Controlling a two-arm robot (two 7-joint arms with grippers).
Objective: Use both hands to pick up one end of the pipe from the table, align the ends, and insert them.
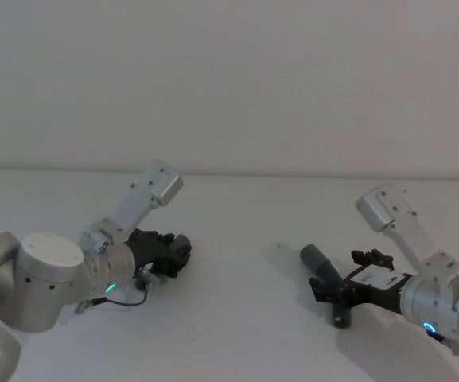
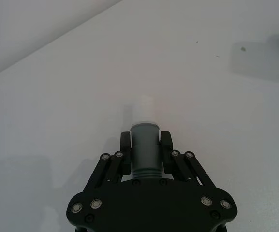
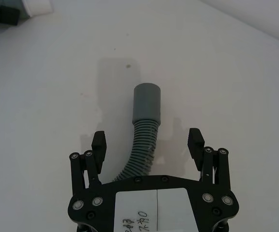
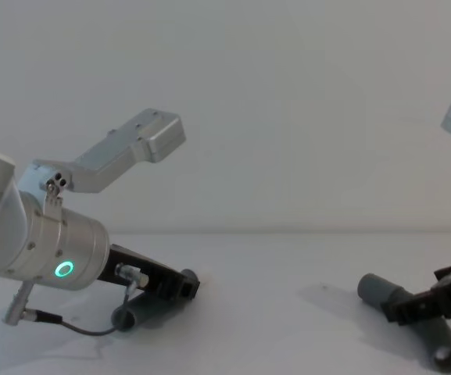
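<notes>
- Two grey lengths of pipe lie well apart on the white table [image 1: 237, 342], one on each side.
- On the left, the left gripper [image 2: 145, 140] is pressed together on the left pipe piece [image 2: 144, 150], pinching it by its wider end. The white tip [image 2: 143, 107] juts out ahead, low over the table. Whether this piece is lifted cannot be told.
- On the right, the right gripper [image 3: 147, 142] is spread wide. Its fingers [image 3: 99, 143] straddle the ribbed body of the right pipe piece [image 3: 138, 155] without touching it. The collar [image 3: 146, 101] points away from the gripper, and the piece lies on the table.
- Progress looks early: one end is gripped. The other must be clasped, then both lifted, lined up and pushed together.
- Open room: bare table lies between the two pieces with nothing in the way. The table's far edge, at the wall, is well behind both.
</notes>
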